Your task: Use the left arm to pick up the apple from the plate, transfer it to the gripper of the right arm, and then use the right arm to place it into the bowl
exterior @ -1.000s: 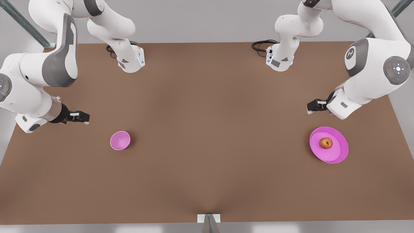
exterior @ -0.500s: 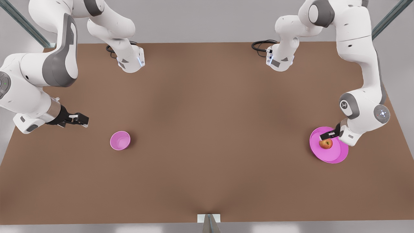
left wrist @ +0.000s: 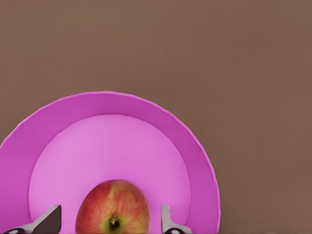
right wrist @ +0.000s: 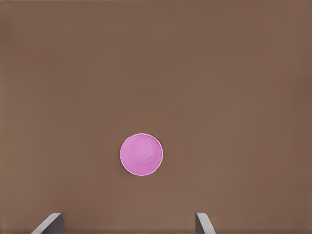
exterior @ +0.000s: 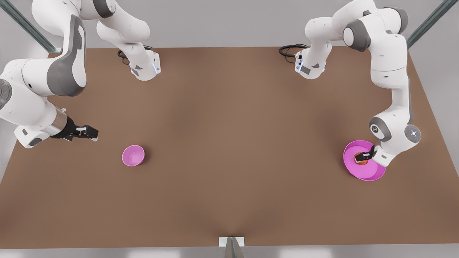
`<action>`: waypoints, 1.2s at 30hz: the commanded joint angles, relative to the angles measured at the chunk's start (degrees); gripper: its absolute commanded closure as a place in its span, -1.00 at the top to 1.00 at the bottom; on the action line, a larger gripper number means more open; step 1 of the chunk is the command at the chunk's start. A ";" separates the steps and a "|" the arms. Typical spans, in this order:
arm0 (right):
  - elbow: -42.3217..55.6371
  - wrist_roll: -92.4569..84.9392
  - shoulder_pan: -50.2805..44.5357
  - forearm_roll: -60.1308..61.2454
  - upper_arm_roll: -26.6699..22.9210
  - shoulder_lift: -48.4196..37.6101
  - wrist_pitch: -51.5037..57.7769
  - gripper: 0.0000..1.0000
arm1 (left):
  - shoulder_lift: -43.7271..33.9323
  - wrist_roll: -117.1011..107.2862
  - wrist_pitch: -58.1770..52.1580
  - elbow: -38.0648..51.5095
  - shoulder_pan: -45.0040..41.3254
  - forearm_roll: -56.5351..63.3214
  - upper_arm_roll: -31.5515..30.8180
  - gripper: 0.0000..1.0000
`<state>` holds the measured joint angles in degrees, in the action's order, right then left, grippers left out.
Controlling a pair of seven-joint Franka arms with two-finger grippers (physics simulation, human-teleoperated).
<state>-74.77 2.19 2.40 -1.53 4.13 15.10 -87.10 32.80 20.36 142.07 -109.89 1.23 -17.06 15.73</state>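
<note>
On one brown surface point(exterior: 229, 143): one plate point(exterior: 373, 172), one apple point(left wrist: 113, 208) between the released left hand point(exterior: 361, 156); one bowl point(exterior: 133, 155) near the released right hand point(exterior: 89, 132).

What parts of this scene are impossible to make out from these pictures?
- The apple: in the front view the left pincer covers most of it; the left wrist view's edge cuts off its lower part.
- The plate: the left wrist view's edge cuts off part of its rim.
- The bowl: its depth cannot be judged.
- The right pincer: waits apart.
</note>
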 commanded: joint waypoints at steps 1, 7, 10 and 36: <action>0.06 0.18 0.06 0.03 0.00 -0.07 0.00 1.00 | 0.95 10.93 1.63 0.02 0.00 0.01 0.00 1.00; 0.06 0.18 -0.12 0.03 0.18 -0.16 0.00 1.00 | 2.27 10.93 1.63 -0.07 0.00 0.01 -0.18 1.00; -0.02 0.18 -0.12 0.03 0.18 -0.16 0.00 1.00 | 2.89 10.93 1.63 -0.07 0.36 -0.07 -0.26 1.00; -0.64 -1.05 0.67 5.13 0.44 -0.16 1.50 1.00 | -4.15 26.73 -13.49 13.64 -6.24 -27.22 -18.11 0.42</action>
<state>-75.42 2.04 3.14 1.80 4.46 14.98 -86.68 28.64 30.88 132.62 -96.48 -4.40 -36.84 -1.77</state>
